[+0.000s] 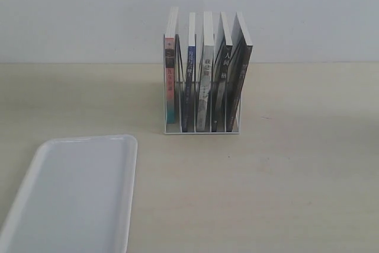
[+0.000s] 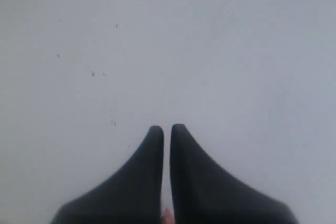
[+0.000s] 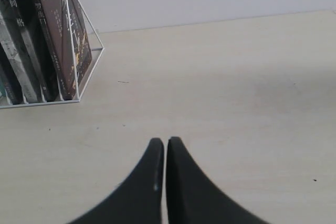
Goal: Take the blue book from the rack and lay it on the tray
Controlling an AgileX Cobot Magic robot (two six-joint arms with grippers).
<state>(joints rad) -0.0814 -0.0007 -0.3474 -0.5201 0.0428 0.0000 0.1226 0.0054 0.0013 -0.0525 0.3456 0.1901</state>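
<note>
The blue book (image 1: 189,78) stands upright in the white wire rack (image 1: 201,130), second slot from the left, its narrow navy spine facing the exterior camera. The white tray (image 1: 77,197) lies flat at the front left of the table. Neither gripper shows in the exterior view. My left gripper (image 2: 166,128) is shut, empty, over a plain white surface. My right gripper (image 3: 165,141) is shut and empty over the bare table, with the rack's end (image 3: 79,72) off to one side. The blue book shows only its lower end at the left edge of the right wrist view.
A thick pink-and-teal book (image 1: 171,69) fills the leftmost slot. A pale-spined book (image 1: 205,81) and dark-spined books (image 1: 234,78) fill the other slots, the last ones leaning. A white wall rises behind the beige table (image 1: 284,170).
</note>
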